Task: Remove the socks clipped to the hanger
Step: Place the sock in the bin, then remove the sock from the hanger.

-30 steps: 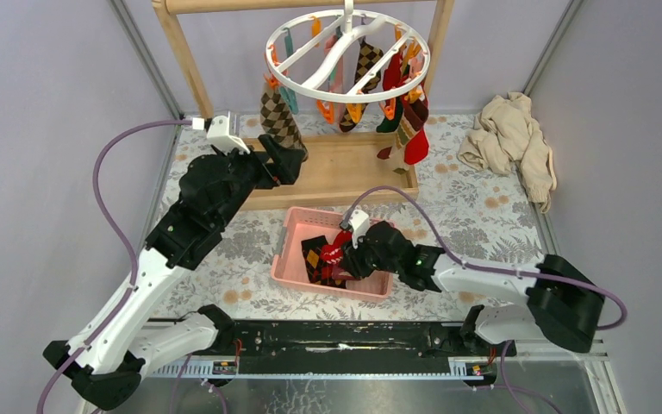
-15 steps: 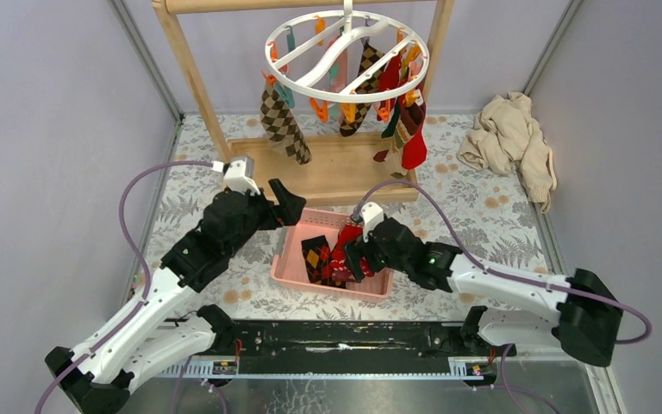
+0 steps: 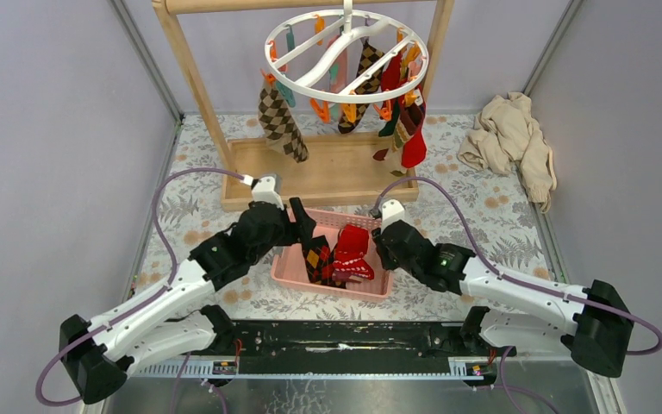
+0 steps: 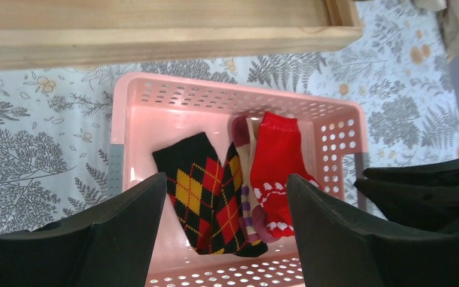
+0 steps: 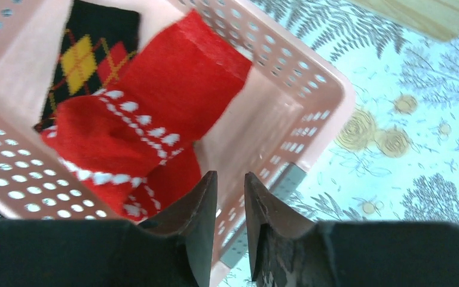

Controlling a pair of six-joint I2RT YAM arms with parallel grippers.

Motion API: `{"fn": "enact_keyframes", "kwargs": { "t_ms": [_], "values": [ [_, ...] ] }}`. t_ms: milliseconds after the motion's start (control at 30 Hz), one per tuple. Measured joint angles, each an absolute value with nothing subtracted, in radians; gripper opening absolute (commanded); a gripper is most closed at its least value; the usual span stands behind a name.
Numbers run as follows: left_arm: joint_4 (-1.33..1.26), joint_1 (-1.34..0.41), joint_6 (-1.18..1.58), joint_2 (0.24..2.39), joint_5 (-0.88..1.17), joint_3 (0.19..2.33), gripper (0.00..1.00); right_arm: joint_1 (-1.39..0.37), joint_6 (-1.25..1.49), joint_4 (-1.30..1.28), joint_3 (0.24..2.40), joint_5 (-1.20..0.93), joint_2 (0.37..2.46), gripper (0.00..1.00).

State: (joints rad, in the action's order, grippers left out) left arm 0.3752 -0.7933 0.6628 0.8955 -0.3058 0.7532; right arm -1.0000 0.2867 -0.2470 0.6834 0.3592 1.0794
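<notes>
The white ring hanger (image 3: 332, 62) hangs from the wooden rack with several socks clipped to it, among them a brown argyle one (image 3: 280, 125) and a red one (image 3: 414, 147). Below, a pink basket (image 3: 286, 259) holds a red sock with white marks (image 4: 278, 161), a black argyle sock (image 4: 200, 191) and a purple-striped one between them. My left gripper (image 4: 226, 179) hovers wide open over the basket's left part (image 3: 297, 222), holding nothing. My right gripper (image 5: 230, 174) sits at the basket's right rim (image 3: 381, 243), its jaws a narrow gap apart and empty, the red sock (image 5: 155, 101) lying loose beside it.
The wooden rack's base tray (image 3: 327, 177) lies just behind the basket, with its uprights at left and right. A beige cloth heap (image 3: 513, 142) sits at the back right. Grey walls close in both sides of the patterned tabletop.
My left arm drew back from the rack and came over the basket. My right gripper opened, left the red sock in the basket, backed off to the right and narrowed its jaws.
</notes>
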Motion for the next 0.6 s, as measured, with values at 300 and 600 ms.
{"fn": "enact_keyframes", "kwargs": {
  "t_ms": [300, 600],
  "values": [
    [0.392, -0.857, 0.717, 0.950, -0.345, 0.684, 0.73, -0.730, 0.319, -0.200, 0.589, 0.247, 1.002, 0.42],
    [0.437, -0.908, 0.785, 0.917, -0.377, 0.646, 0.69, -0.526, 0.311, -0.007, 0.613, 0.075, 1.056, 0.56]
  ]
}}
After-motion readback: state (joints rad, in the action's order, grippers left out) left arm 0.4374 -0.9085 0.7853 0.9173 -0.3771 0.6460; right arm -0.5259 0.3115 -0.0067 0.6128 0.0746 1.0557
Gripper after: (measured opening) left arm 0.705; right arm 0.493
